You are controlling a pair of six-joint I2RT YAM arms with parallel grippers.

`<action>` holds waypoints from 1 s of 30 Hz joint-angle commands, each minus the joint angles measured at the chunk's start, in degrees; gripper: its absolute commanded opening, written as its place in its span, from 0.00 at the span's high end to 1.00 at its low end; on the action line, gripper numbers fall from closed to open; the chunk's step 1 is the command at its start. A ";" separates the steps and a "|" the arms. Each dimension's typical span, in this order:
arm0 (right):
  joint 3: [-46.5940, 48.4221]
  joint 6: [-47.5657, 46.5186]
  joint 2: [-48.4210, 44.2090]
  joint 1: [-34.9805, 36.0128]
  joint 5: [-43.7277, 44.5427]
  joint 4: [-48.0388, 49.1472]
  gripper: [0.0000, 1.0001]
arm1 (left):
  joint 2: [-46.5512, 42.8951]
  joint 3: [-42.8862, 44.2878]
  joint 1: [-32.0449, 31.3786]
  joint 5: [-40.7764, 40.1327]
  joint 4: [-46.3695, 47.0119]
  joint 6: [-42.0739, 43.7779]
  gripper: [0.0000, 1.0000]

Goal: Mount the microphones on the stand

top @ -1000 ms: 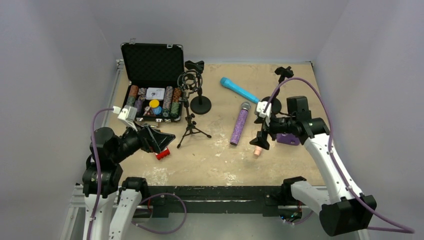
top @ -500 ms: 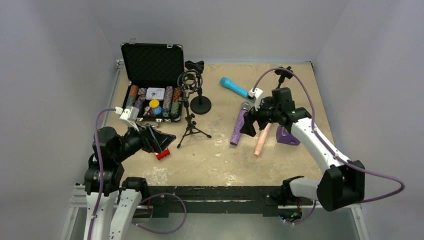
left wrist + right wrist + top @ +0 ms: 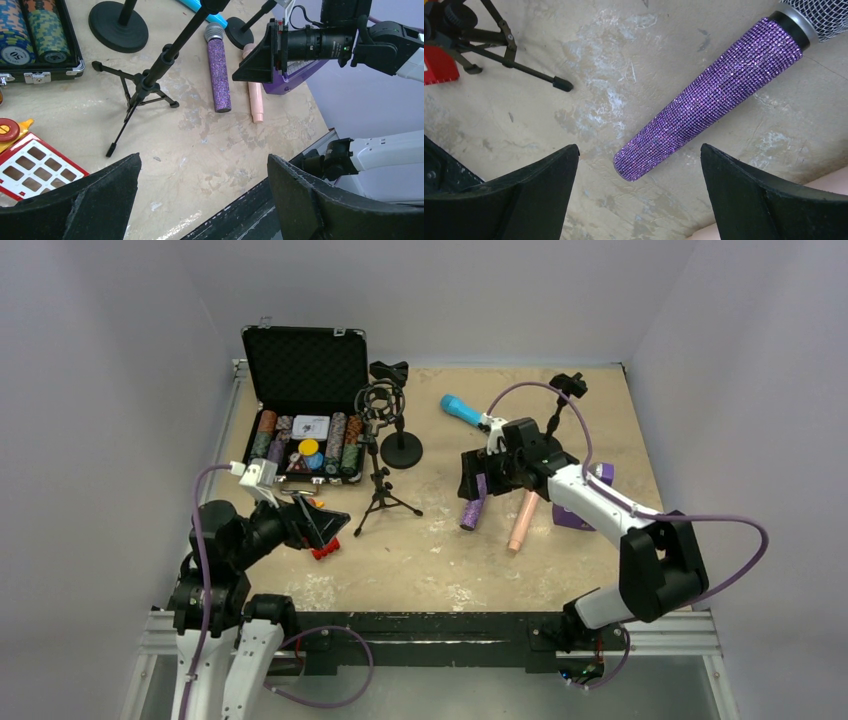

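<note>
The glittery purple microphone (image 3: 719, 95) with a silver mesh head lies on the table, its tail end pointing toward me. My right gripper (image 3: 639, 147) hovers open just above that tail, one finger on each side, not touching. From above, the right gripper (image 3: 474, 483) hides the head end of the purple microphone (image 3: 470, 512). The pink microphone (image 3: 522, 520) lies just right of it. Farther back lies the blue microphone (image 3: 460, 409). A black tripod stand (image 3: 380, 490) stands left of them. My left gripper (image 3: 318, 525) is open and empty near the front left.
An open black case of poker chips (image 3: 305, 430) sits at the back left. A round-base stand (image 3: 401, 448) is behind the tripod, and a third stand (image 3: 566, 388) is at the back right. A purple object (image 3: 578, 518) lies right of the pink microphone. A red piece (image 3: 325, 548) lies by my left gripper.
My right arm has swung left and back, from over the pink microphone to over the purple one. More of the pink microphone now shows. The left arm has barely moved.
</note>
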 commanded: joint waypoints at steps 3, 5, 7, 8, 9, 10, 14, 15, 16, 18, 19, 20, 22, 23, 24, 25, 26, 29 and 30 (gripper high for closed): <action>0.09 6.93 1.25 0.79 8.18 4.82 0.02 | 0.03 -1.06 0.37 -0.97 1.26 -0.98 0.00; 1.03 7.30 2.68 0.92 8.50 3.85 0.01 | -0.10 -1.16 0.39 -1.11 1.17 -0.94 0.00; 2.09 7.72 4.07 1.01 9.19 3.02 0.01 | -0.24 -1.25 0.39 -1.13 0.92 -0.83 0.01; 2.48 7.90 4.63 0.97 9.62 2.81 0.01 | -0.33 -1.25 0.39 -1.19 0.70 -0.74 0.00; 2.84 8.05 5.20 1.01 9.91 2.56 0.01 | -0.36 -1.25 0.38 -1.34 0.60 -0.65 0.00; 3.11 8.11 5.69 1.02 9.89 2.45 0.01 | -0.50 -1.26 0.35 -1.45 0.45 -0.48 0.00; 3.45 8.78 7.71 1.10 10.17 2.26 0.01 | -0.89 -1.26 0.34 -1.65 -0.23 -0.19 0.00; 3.66 8.90 8.29 1.06 10.30 2.20 0.01 | -0.94 -1.26 0.37 -1.69 -0.35 -0.11 0.00; 3.83 9.00 8.80 1.10 10.32 2.16 0.01 | -0.99 -1.30 0.39 -1.78 -0.45 -0.06 0.00; 4.31 9.15 9.77 1.06 10.32 1.96 0.01 | -0.99 -1.34 0.39 -1.86 -0.41 -0.01 0.00; 4.67 9.19 10.35 1.08 10.33 1.83 0.01 | -0.95 -1.34 0.37 -1.87 -0.39 -0.01 0.00; 5.02 9.24 10.94 1.10 10.33 1.68 0.01 | -0.92 -1.34 0.36 -1.92 -0.37 0.00 0.00; 5.94 9.27 12.45 1.05 10.45 1.39 0.02 | -0.76 -1.19 0.39 -1.80 -0.12 -0.09 0.00; 6.43 9.28 13.05 1.06 10.87 1.12 0.02 | -0.79 -1.05 0.37 -1.79 -0.24 -0.10 0.01; 6.86 9.34 13.70 1.17 11.80 0.82 0.02 | -0.89 -0.89 0.39 -1.79 -0.40 -0.09 0.01; 7.22 9.36 14.29 1.30 12.60 0.44 0.02 | -0.97 -0.76 0.34 -1.80 -0.59 -0.02 0.00; 7.54 9.36 14.90 1.43 13.20 0.20 0.02 | -1.07 -0.61 0.38 -1.80 -0.94 0.11 0.00; 8.09 9.50 16.52 1.71 14.85 -0.82 0.03 | -1.53 -0.55 0.37 -1.87 -1.54 0.25 0.01; 8.12 9.53 16.88 1.79 15.10 -0.91 0.04 | -1.67 -0.55 0.39 -2.02 -1.74 0.25 0.01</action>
